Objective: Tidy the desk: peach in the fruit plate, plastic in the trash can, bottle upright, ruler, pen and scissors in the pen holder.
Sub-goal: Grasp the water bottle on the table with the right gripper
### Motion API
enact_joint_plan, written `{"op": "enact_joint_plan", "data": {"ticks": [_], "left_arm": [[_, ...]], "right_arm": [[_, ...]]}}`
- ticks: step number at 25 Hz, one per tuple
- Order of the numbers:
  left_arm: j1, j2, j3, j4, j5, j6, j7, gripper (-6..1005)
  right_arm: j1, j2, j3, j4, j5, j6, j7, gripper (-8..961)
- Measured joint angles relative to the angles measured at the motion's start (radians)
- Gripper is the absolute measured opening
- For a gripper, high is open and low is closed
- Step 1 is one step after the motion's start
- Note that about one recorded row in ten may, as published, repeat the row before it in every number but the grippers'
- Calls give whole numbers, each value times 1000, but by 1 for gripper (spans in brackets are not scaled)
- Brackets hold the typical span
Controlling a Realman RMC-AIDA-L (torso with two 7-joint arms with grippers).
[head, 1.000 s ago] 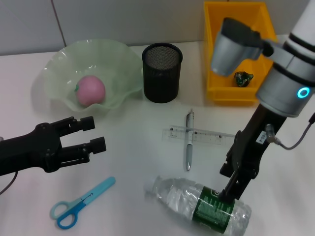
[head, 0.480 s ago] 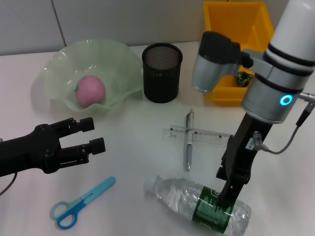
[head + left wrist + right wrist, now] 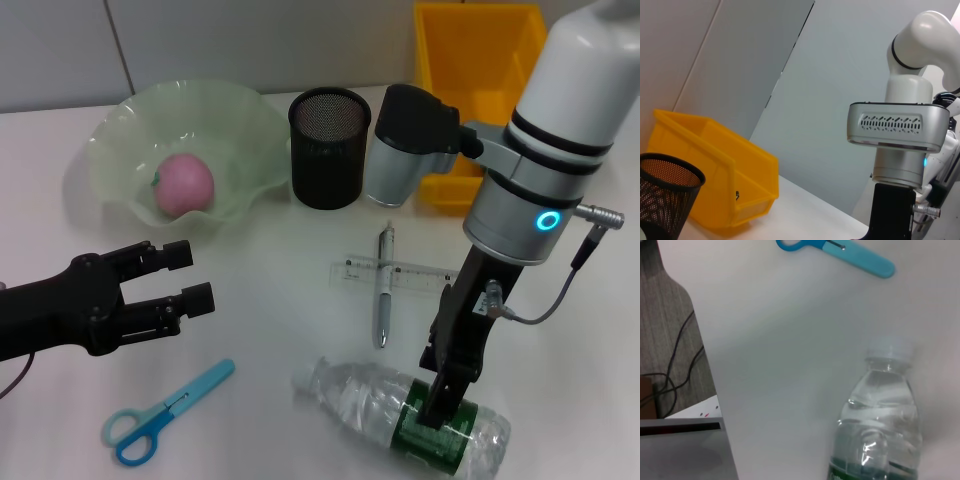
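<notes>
Right gripper has shifted left along lying water bottle, apparently touching label; finger state unclear. Left gripper unmoved, fingers spread.

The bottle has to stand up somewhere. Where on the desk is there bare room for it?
Bare patches: between the fruit plate, the pen holder and the pen; and between the scissors and the bottle. Crowded: pen lying across the ruler by the right gripper; the left gripper hovers beside the plate.
</notes>
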Motion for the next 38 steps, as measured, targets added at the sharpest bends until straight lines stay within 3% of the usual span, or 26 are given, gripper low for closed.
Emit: {"op": "enact_joint_plan", "data": {"ticks": [13, 29, 38], "left_arm": [[12, 14, 7, -3, 7, 13, 31, 782], [17, 14, 6, 3, 7, 38, 38, 779], [11, 15, 0, 5, 7, 47, 39, 777]], "right_arm": [[1, 2, -33, 28, 37, 21, -2, 741], [4, 2, -80, 104, 71, 99, -4, 745], [6, 5, -157, 132, 109, 148, 1, 744]]}}
